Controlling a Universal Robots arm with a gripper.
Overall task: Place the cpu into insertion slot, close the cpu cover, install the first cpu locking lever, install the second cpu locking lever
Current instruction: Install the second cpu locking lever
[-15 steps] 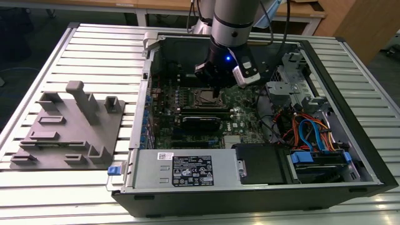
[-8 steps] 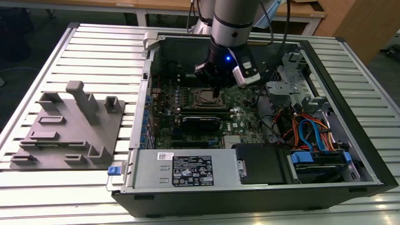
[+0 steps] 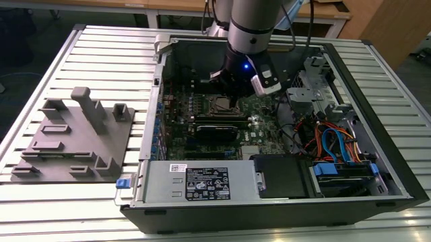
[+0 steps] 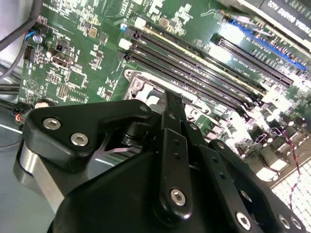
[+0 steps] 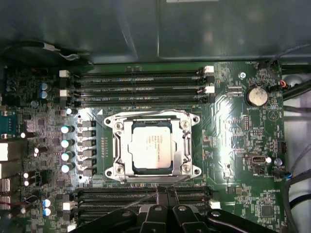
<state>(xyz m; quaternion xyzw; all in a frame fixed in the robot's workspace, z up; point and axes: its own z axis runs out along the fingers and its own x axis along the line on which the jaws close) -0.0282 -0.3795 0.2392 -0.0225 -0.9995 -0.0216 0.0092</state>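
Chip (image 5: 151,145) – flat, metal face up, seated square in the socket (image 5: 118,167) on the green board (image 5: 233,126), edges parallel to the memory slots (image 5: 138,82); no long axis to speak of. Cover frame (image 5: 186,145) lies down around it, holding it in place. Gripper (image 5: 163,193) hovers just beside the socket – fingers drawn together, holding nothing.

Dull silvery square metal cpu (image 5: 151,150), bright silver metal cpu cover frame (image 5: 118,148), green circuit board (image 5: 233,141) with white markings, long black memory slots (image 5: 138,82), glossy black gripper (image 5: 165,196), pale grey ribbed table (image 3: 101,45)
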